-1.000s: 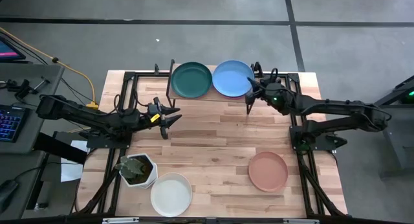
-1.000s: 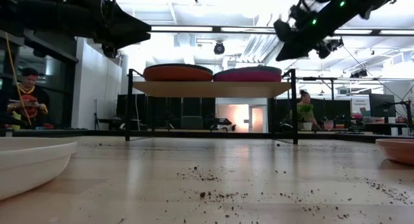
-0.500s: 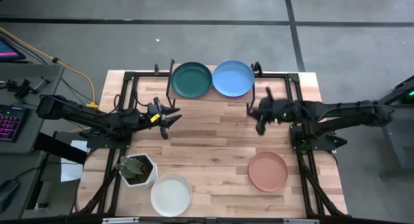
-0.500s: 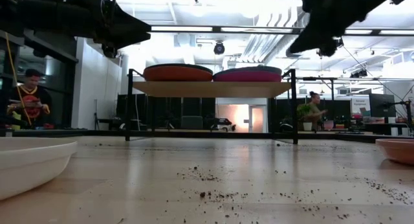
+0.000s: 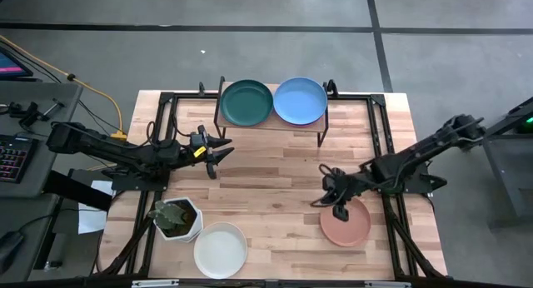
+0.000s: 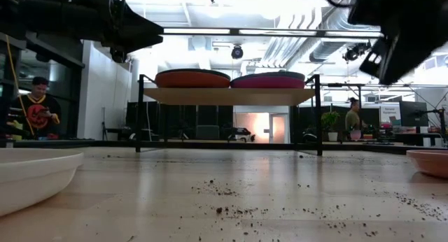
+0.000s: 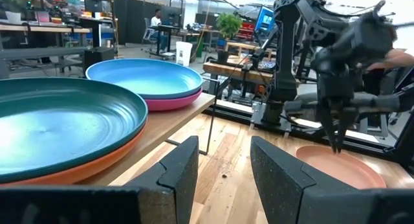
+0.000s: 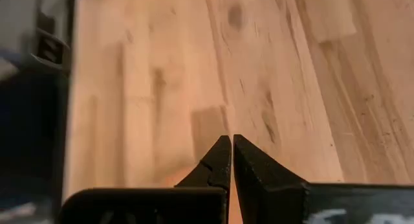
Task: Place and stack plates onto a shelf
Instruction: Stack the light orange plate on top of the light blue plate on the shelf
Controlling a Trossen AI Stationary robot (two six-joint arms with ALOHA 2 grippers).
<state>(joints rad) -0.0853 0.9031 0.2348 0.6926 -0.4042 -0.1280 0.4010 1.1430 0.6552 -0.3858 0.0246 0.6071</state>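
On the shelf [image 5: 271, 123] at the far edge, the dark teal plate [image 5: 246, 102] lies on the red plate [image 6: 192, 78] and the light blue plate [image 5: 300, 100] on the magenta plate [image 6: 269, 81]. The salmon plate [image 5: 348, 223] rests flat on the table near the right, the white plate [image 5: 221, 250] at the near edge. My right gripper [image 5: 339, 211] is shut and points down just over the salmon plate's far-left rim [image 7: 323, 153]. My left gripper [image 5: 220, 155] is open, level, near and left of the shelf.
A white hexagonal plant pot [image 5: 176, 218] stands left of the white plate. Soil crumbs [image 6: 231, 200] are scattered over the wood. Bare tabletop [image 5: 266, 184] lies between the shelf and the near plates. Black frame rails [image 5: 391, 213] run along the sides. People stand in the room behind.
My right gripper has left the shelf's right end, swung toward the near edge and come down, tipping from level until it points down over the salmon plate. The plates and my left arm have stayed where they were.
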